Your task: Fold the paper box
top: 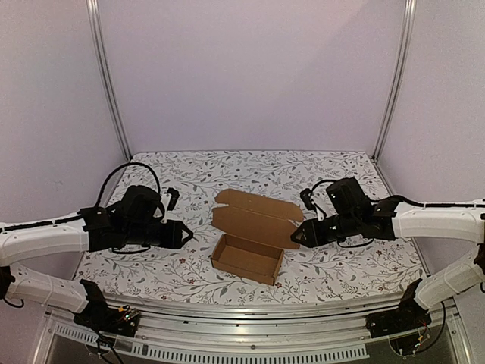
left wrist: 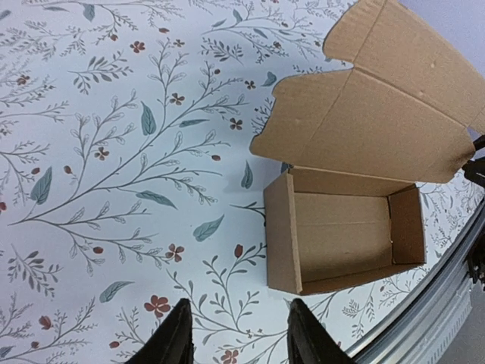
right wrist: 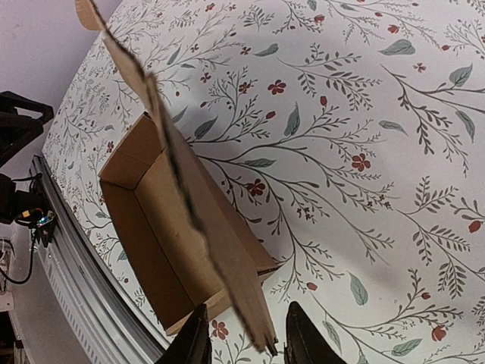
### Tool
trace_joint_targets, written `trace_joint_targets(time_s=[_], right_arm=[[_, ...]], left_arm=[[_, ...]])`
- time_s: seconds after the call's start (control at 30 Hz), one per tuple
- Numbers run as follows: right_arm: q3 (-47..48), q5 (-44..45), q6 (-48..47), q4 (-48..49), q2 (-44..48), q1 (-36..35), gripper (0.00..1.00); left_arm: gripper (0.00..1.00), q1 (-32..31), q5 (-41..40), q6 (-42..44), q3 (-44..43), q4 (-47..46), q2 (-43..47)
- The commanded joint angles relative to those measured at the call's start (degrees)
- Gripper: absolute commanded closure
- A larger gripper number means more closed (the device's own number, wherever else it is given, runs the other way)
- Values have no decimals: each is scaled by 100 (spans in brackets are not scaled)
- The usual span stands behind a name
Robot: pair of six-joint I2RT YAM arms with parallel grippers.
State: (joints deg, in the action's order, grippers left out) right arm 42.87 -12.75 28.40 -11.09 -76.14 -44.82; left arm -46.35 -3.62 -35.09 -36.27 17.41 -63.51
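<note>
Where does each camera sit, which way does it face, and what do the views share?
Top external: above and behind the arms, facing down at the table; left gripper and right gripper flank the paper box.
Left wrist: on the left arm, looking down at the open box; its fingers show at the bottom.
Right wrist: on the right arm, looking along the raised lid; fingers straddle its edge.
Shared: all three show the box.
</note>
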Motion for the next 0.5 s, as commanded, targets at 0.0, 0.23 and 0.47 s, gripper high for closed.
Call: trace_joint_targets(time_s=[0.0,0.23,0.47], right_arm=[[117,-270,-80,309,-191,66,69],[30,-222,-149,387,-143,80,73],[17,-217,-216,439,-88,87,80]], left_arm=[[57,-6,-146,117,-19,253,203],[55,-6,-131,99,71,193,173],[54,-6,-94,82,77,136,150]])
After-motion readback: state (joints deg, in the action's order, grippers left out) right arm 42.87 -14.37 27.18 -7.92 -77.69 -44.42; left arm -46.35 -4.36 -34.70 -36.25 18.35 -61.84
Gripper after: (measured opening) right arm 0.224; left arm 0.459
